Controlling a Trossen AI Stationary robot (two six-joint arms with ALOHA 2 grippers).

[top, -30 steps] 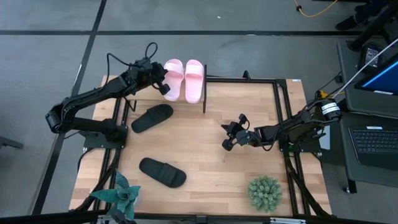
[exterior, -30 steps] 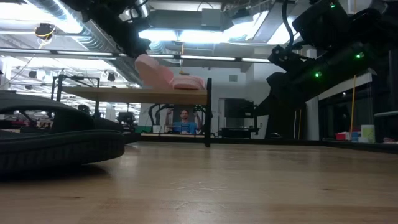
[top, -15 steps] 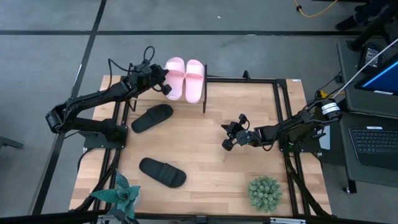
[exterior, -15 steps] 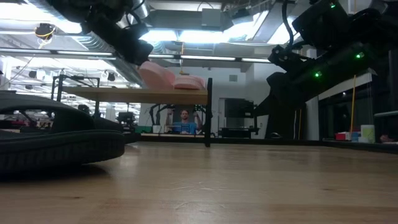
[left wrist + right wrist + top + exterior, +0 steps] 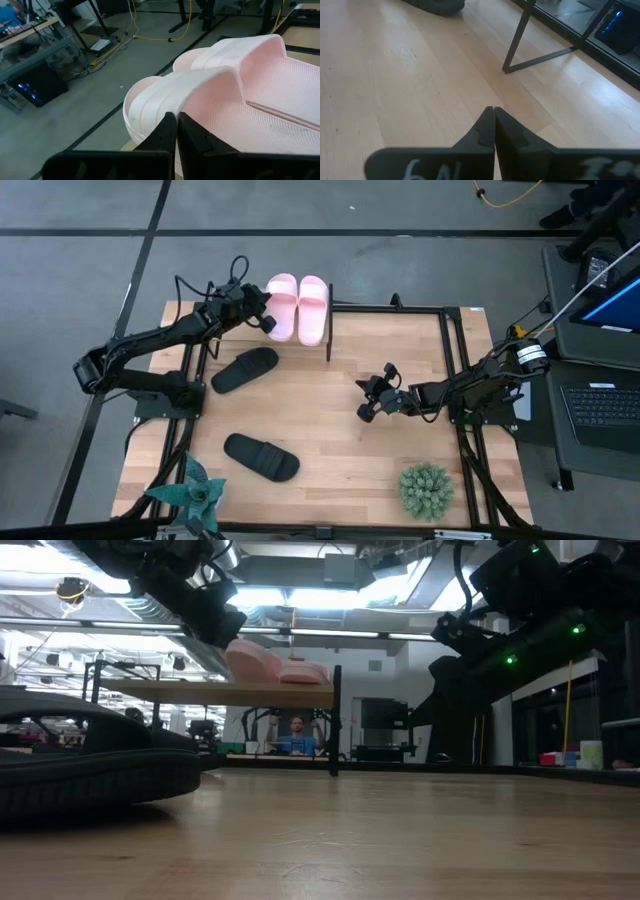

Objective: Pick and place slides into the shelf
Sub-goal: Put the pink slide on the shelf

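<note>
Two pale pink slides (image 5: 282,308) (image 5: 313,308) lie side by side, soles down, on the shelf (image 5: 232,333) at the table's far edge; the low view shows them on its plank top (image 5: 200,692). My left gripper (image 5: 264,317) is shut at the left pink slide's strap (image 5: 200,87). Both black slides (image 5: 245,369) (image 5: 262,457) lie flat on the table, one near the shelf and one toward the near edge. Right of centre, low over bare wood, hangs my right gripper (image 5: 368,404), shut (image 5: 493,120) and touching nothing. My left gripper has its shut fingertips (image 5: 170,117) against the outer side of the left pink slide's strap (image 5: 165,102), where the strap meets the sole. It comes slanting from the table's left. The slide lies on the shelf top. Whether any strap is between the fingers, I cannot tell.
Two small potted plants (image 5: 425,490) (image 5: 195,495) stand along the near edge. A thin black shelf leg (image 5: 520,35) rises from the table ahead of my right gripper. Bare wood lies between the black slides and my right gripper. A person sits far behind the table (image 5: 297,730).
The left pink slide was tilted, with its left end raised above the shelf; that end has come down and the slide now lies flatter on the plank. My left gripper has sunk with it and shifted slightly toward the far edge.
</note>
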